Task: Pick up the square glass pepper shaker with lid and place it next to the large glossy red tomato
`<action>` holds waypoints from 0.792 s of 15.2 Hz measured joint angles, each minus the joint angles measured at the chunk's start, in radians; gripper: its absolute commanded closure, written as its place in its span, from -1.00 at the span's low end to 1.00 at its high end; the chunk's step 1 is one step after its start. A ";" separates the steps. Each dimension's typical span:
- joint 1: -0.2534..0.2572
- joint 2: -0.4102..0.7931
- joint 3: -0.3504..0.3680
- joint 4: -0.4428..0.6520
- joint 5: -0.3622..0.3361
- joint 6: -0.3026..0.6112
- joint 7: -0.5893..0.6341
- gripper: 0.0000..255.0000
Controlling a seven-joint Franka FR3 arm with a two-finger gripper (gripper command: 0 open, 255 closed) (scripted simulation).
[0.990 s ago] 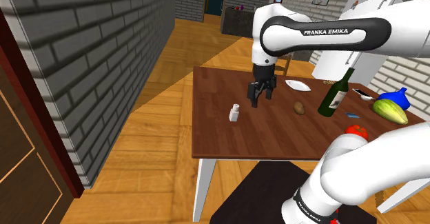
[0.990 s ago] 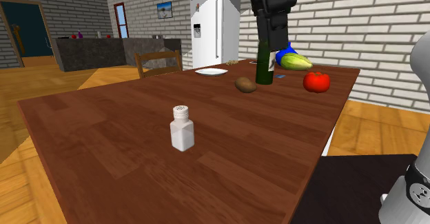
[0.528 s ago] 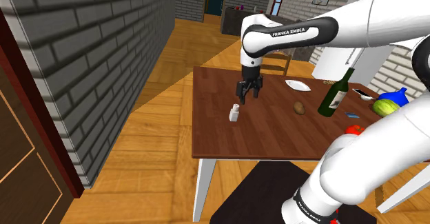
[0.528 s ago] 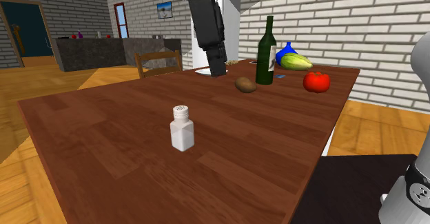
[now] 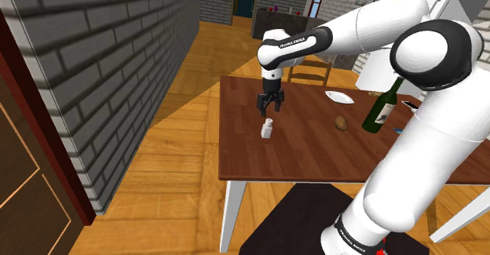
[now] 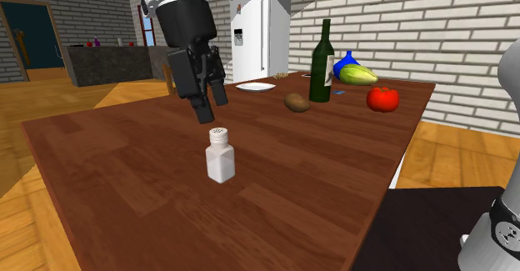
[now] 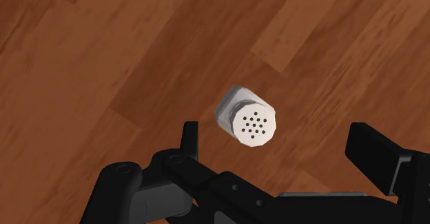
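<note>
Gripper [image 6: 212, 109], all black, fingers spread wide and holding nothing, hangs just above the white square pepper shaker with perforated lid [image 6: 220, 156], which stands upright on the brown wooden table [image 6: 117, 169]. Glossy red tomato [image 6: 383, 99] sits well apart toward the second exterior view's right.

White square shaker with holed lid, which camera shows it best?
Second exterior view: the white square shaker stands whole, side-on. Wrist view looks down on its holed lid; shoulder view shows it far off.
</note>
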 measured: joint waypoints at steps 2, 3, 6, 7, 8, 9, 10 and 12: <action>-0.005 0.044 -0.004 0.024 0.014 0.017 -0.016 -1.00; -0.007 0.053 -0.005 0.022 0.017 0.027 -0.020 -1.00; -0.007 0.061 -0.005 -0.005 0.019 0.062 -0.021 -1.00; -0.008 0.064 -0.005 -0.014 0.020 0.075 -0.022 -1.00; -0.008 0.069 -0.005 -0.023 0.021 0.088 -0.022 -1.00; -0.008 0.071 -0.005 -0.033 0.021 0.100 -0.022 -1.00; -0.008 0.073 -0.005 -0.038 0.022 0.107 -0.023 -1.00; -0.009 0.075 -0.005 -0.040 0.022 0.111 -0.024 -1.00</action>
